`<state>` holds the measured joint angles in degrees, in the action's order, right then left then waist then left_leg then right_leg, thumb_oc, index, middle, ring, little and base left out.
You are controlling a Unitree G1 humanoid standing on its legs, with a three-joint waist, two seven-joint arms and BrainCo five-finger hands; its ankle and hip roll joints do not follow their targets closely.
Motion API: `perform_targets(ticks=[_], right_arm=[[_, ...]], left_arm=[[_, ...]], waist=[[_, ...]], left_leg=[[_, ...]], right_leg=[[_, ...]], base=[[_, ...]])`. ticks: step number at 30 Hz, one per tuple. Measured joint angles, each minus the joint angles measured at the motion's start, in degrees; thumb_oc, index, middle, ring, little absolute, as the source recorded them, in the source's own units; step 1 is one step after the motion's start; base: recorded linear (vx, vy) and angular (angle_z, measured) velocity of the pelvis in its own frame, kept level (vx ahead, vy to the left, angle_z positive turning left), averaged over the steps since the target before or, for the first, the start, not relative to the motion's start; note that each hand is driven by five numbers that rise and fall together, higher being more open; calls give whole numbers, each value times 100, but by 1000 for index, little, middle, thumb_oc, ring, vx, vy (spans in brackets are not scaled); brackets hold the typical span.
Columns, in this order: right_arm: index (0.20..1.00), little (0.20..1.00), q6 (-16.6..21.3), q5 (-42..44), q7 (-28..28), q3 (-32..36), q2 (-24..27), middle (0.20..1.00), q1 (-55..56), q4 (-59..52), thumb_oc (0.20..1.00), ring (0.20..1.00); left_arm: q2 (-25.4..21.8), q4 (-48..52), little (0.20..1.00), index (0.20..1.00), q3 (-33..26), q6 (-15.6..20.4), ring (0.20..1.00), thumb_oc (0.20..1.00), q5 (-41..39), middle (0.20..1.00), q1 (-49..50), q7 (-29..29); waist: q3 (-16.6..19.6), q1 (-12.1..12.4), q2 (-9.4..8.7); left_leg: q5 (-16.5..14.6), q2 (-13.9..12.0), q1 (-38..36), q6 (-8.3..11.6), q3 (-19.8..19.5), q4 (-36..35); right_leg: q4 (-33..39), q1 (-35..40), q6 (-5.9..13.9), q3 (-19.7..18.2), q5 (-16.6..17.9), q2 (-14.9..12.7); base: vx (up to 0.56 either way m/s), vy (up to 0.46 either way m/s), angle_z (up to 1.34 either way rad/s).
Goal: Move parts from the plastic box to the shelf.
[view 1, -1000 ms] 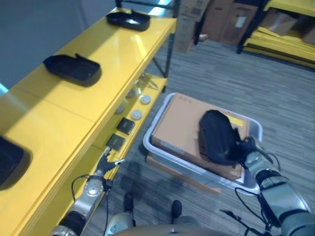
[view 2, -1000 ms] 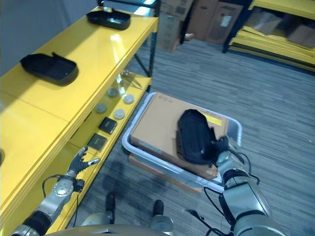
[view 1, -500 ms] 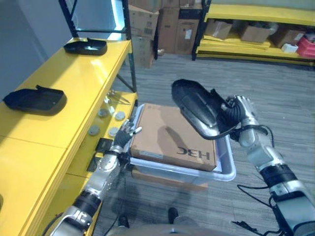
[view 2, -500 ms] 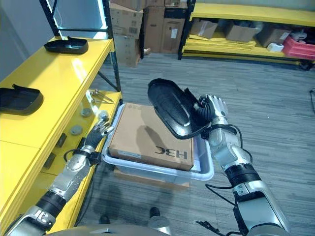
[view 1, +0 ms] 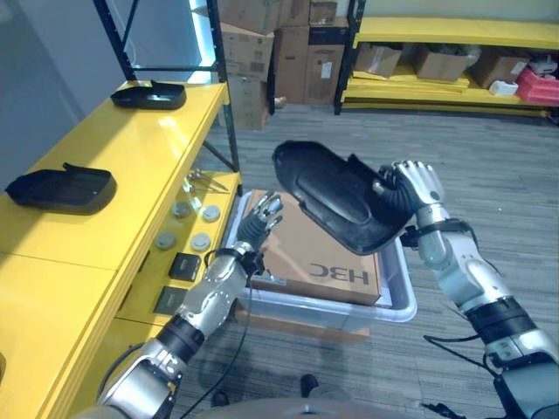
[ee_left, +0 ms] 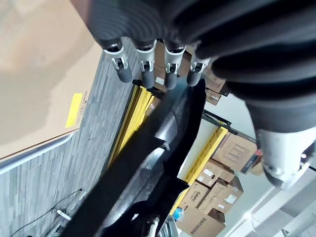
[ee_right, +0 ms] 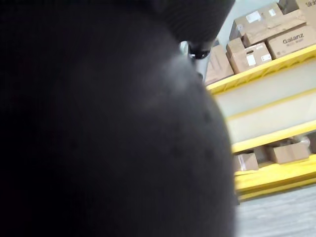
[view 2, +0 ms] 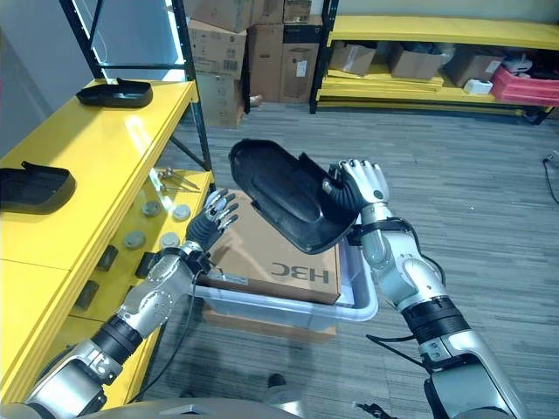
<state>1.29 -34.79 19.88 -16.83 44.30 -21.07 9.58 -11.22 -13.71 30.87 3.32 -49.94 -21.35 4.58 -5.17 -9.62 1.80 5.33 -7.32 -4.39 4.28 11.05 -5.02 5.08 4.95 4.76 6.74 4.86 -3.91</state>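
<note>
A warehouse — yellow steel shelving (view 2: 105, 131), stacked cardboard boxes (view 2: 253, 44) — grey floor (view 2: 489, 209).

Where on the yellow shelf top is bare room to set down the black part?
The right hand holds the black part. On the top board, bare yellow lies between the near tray and the far tray, and again this side of the near tray. The lower board, with small discs and dark blocks, is crowded.
</note>
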Motion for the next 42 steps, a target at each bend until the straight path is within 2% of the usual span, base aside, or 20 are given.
perform_targets(ticks=[12, 22, 28, 35, 42], right_arm=[[200, 200, -54, -74, -114, -787, -108, 200, -621, -3, 200, 200], [200, 200, -153, -232, -195, -791, -110, 200, -622, 133, 200, 200], [200, 200, -314, -340, -184, -687, -108, 200, -606, 525, 200, 200], [200, 200, -486, -334, 135, 79, -124, 200, -433, 442, 200, 200], [200, 200, -474, -335, 286, 241, -206, 200, -384, -488, 200, 200]], left_arm=[[75, -492, 1000, 1000, 108, -107, 1000, 1000, -501, 1000, -96, 157], [92, -457, 1000, 1000, 119, -107, 1000, 1000, -490, 1000, -99, 261], [100, -55, 1000, 1000, 58, -97, 1000, 1000, -491, 1000, -123, 252], [296, -184, 1000, 1000, -174, -70, 1000, 1000, -501, 1000, -126, 278], [405, -505, 1000, 1000, -177, -67, 1000, 1000, -493, 1000, -149, 404]], waist=[[19, 17, 23], [19, 34, 20], [17, 34, 11], [20, 9, 10], [21, -52, 12]], left_leg=[[20, 5, -34, 30, -10, 1], [17, 2, -45, 26, -12, 1], [0, 1, -42, 2, -20, 1], [1, 1, -36, 5, -18, 1], [15, 3, -44, 27, -11, 7]], right_leg=[[0, 38, -3, 12, 1, -4], [0, 51, -1, 14, -2, -2], [0, 51, 37, 18, -38, -1], [0, 36, 38, 10, -46, 1], [-1, 34, 7, -1, -24, 1]], base=[[3, 1, 1], [0, 0, 0], [0, 0, 0], [0, 0, 0], [0, 0, 0]])
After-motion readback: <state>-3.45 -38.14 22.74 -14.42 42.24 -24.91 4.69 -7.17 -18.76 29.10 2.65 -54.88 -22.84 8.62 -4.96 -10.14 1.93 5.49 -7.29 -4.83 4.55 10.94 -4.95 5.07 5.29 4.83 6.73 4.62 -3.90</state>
